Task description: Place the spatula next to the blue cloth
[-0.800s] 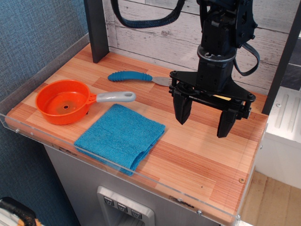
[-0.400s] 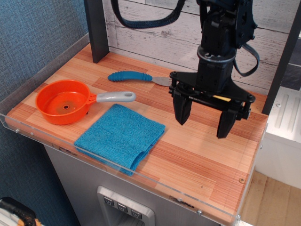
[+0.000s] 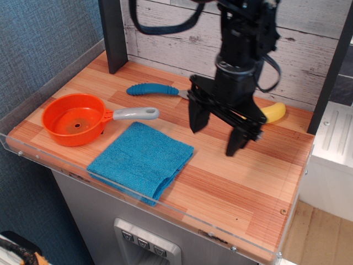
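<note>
The spatula (image 3: 152, 89) lies flat on the wooden counter near the back, its ribbed blue handle to the left and its grey head hidden behind my gripper's left finger. The blue cloth (image 3: 142, 159) lies flat at the front of the counter, well in front of the spatula. My gripper (image 3: 217, 133) hangs open and empty above the counter, right of the cloth and just right of the spatula's head, with its fingers (image 3: 197, 117) wide apart and pointing down.
An orange pan (image 3: 75, 118) with a grey handle (image 3: 135, 114) sits left of the cloth. A yellow banana (image 3: 272, 112) lies at the back right behind the gripper. A dark post (image 3: 113, 33) stands at the back left. A clear acrylic lip (image 3: 138, 193) edges the counter.
The gripper has moved left toward the spatula's head and turned a little, uncovering the banana behind it. It stays open. The spatula, cloth and pan have not moved.
</note>
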Motion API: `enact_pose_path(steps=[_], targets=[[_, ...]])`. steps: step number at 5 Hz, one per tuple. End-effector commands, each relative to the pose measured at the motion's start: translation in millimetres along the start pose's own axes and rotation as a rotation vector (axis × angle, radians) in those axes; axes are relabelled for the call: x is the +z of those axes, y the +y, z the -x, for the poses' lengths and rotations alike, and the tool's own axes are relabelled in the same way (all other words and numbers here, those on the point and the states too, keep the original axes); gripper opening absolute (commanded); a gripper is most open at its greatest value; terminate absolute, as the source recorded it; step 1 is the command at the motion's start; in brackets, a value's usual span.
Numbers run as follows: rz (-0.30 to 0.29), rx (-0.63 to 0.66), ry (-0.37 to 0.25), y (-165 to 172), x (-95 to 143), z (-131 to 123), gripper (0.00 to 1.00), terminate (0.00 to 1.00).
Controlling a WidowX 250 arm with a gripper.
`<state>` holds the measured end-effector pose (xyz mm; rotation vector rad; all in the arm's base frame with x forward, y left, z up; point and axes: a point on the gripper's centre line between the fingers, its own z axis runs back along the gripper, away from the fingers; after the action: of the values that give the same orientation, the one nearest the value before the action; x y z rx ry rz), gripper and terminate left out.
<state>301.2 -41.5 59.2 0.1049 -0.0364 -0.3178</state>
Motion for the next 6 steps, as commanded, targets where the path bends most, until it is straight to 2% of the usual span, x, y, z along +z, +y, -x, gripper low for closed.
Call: enact_pose_path(steps=[1, 2, 3, 4, 6], targets=[[-0.027, -0.274, -0.032, 60.8, 15.7, -26.5, 1.00, 0.00], [-0.110, -0.439, -0.011, 93.4, 10.1, -38.0, 1.00, 0.00], [-0.092, -0.517, -0.020, 115.5, 2.2, -44.4, 1.00, 0.00], [-0.111, -0.548, -0.052, 133.0, -3.9, -47.4, 1.00, 0.00], [-0.053, -0.569, -0.126, 154.7, -25.0, -61.8, 1.00, 0.00]])
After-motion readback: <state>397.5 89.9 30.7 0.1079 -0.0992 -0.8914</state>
